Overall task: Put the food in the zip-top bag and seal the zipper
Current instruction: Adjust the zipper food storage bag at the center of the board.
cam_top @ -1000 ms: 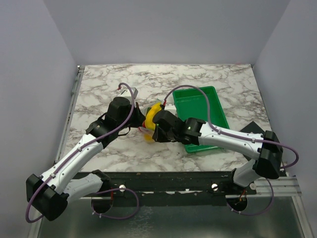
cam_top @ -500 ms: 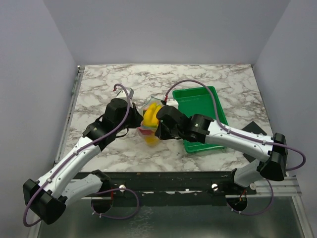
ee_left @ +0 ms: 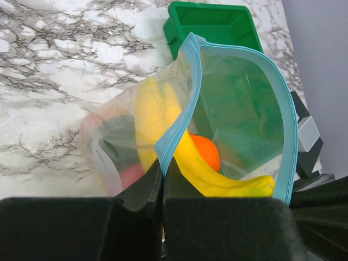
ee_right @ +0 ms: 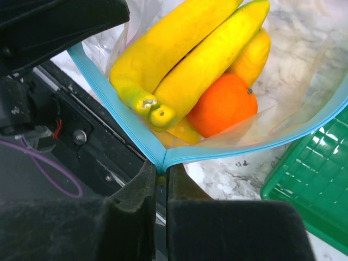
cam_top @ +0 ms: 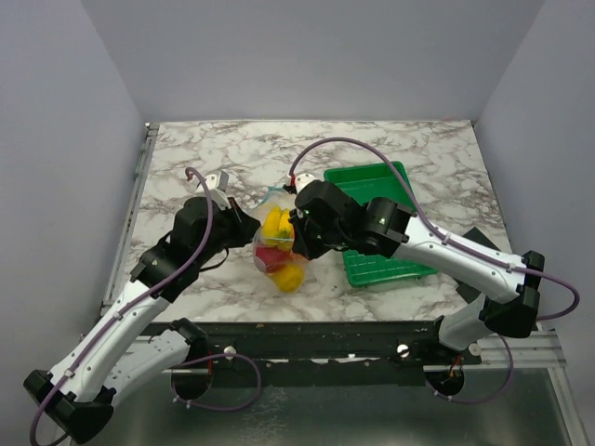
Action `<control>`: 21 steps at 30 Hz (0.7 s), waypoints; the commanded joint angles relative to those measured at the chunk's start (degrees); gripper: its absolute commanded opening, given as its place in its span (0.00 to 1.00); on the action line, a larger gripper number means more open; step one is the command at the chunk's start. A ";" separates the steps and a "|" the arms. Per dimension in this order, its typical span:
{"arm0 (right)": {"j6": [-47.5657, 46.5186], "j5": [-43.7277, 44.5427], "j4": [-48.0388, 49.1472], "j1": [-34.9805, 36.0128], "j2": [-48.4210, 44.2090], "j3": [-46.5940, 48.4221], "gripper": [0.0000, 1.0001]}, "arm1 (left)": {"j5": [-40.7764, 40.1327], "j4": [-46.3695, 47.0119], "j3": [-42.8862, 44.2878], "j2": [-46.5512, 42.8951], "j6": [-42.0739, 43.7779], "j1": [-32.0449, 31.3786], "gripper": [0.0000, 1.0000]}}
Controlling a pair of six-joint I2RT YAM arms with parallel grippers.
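Observation:
The clear zip-top bag (cam_top: 277, 249) hangs between both grippers above the marble table, its mouth open. Inside are the food pieces: a yellow banana bunch (ee_right: 185, 65), an orange round fruit (ee_right: 223, 104), a lemon (cam_top: 290, 276) and a red piece (cam_top: 268, 258). My left gripper (ee_left: 163, 168) is shut on the light blue zipper (ee_left: 176, 122) at one end of the mouth. My right gripper (ee_right: 161, 169) is shut on the zipper (ee_right: 228, 149) at the other end. In the top view the left gripper (cam_top: 244, 223) is left of the bag, the right gripper (cam_top: 299, 234) right of it.
The green ribbed tray (cam_top: 381, 223) stands on the table just right of the bag, under the right arm; it also shows in the left wrist view (ee_left: 212, 22). The table's near edge and a black rail (cam_top: 307, 334) lie below the bag.
Both grippers have lifted the bag and pulled apart, the left one moving left. The bag now hangs more upright with its mouth stretched and the fruits settled lower inside.

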 commanded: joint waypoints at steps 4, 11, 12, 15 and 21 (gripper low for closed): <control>-14.63 -5.70 -11.35 -0.02 1.07 6.03 0.01 | -8.09 -6.33 -1.50 -5.37 -1.31 0.81 0.00; -24.51 -8.98 -10.57 -0.02 4.95 9.79 0.01 | -11.42 -8.62 -2.61 -10.45 -3.54 0.71 0.01; -26.23 -9.45 -10.11 -0.02 5.40 10.12 0.01 | -11.53 -8.87 -2.76 -11.00 -3.92 0.75 0.01; -32.69 -12.46 -7.57 -0.02 6.25 10.10 0.01 | -11.55 -9.74 -2.97 -12.69 -5.24 0.76 0.01; -42.64 -11.92 -1.84 -0.07 5.79 6.71 0.01 | -12.17 -12.94 -2.59 -14.74 -5.76 0.75 0.06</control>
